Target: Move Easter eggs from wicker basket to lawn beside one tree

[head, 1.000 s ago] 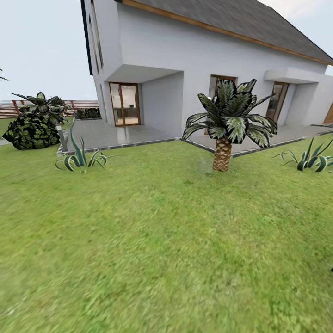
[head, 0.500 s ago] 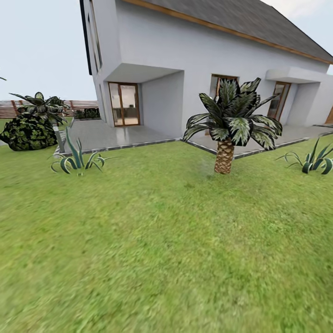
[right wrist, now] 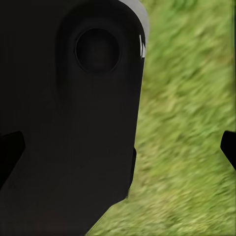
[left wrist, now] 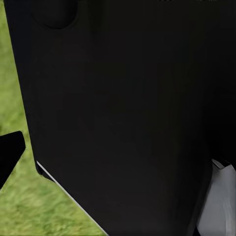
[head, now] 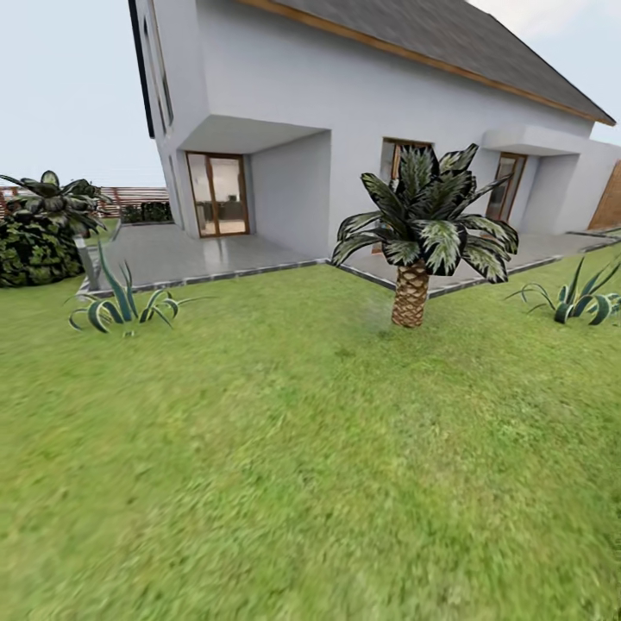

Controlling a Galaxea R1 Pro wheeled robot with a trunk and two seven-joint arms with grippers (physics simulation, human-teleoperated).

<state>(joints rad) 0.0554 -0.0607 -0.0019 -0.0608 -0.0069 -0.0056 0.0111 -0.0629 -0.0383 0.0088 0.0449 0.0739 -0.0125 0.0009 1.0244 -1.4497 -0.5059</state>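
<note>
One scaly-trunked palm stands on mottled lawn.

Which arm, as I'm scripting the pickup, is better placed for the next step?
Neither, judging by this: the head view faces lawn, a short palm and the house; both wrist views look at dark robot body over lawn. Driving on likely comes first.

Home garden: lawn, white house, paved terrace, short palm, slat fence.
</note>
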